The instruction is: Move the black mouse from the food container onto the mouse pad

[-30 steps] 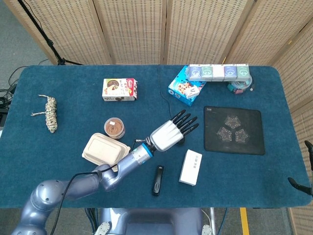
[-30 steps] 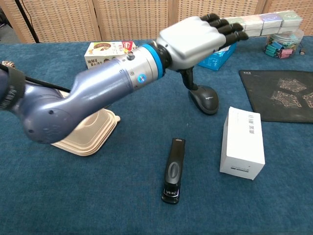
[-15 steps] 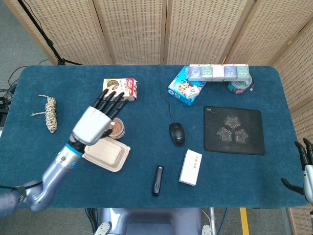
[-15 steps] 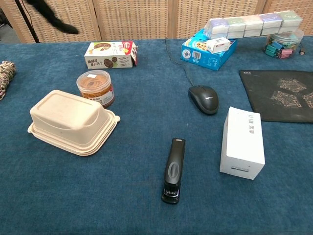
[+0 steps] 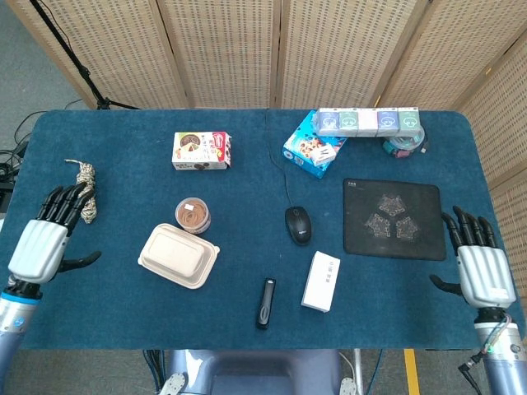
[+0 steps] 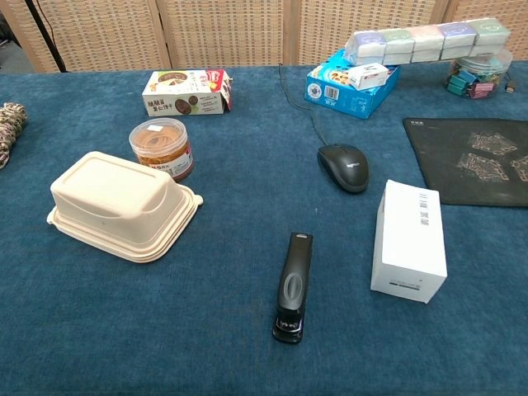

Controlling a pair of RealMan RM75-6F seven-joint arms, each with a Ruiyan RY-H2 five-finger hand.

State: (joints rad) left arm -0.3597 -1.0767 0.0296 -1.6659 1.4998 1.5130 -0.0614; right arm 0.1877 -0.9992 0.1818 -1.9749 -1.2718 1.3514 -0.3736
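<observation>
The black mouse (image 5: pixel 298 224) (image 6: pixel 344 167) lies on the blue table cloth, between the beige food container (image 5: pixel 178 256) (image 6: pixel 121 205) and the black mouse pad (image 5: pixel 394 219) (image 6: pixel 474 158); its cable runs to the back. The container's lid is closed. My left hand (image 5: pixel 45 235) hovers at the far left edge, open, fingers spread, holding nothing. At the far right edge, just right of the pad, my right hand (image 5: pixel 479 262) is open too. Neither hand shows in the chest view.
A white box (image 5: pixel 321 281) (image 6: pixel 410 239) and a black stapler (image 5: pixel 264 302) (image 6: pixel 293 286) lie in front of the mouse. A brown jar (image 5: pixel 193 216), a snack box (image 5: pixel 201 151), a blue box (image 5: pixel 311 146), a rope bundle (image 5: pixel 84 190) and a row of small boxes (image 5: pixel 368 121) stand around.
My left hand has moved away from the mouse near the pad's left side and swung back to the far left edge. My right hand has come into view at the right edge.
</observation>
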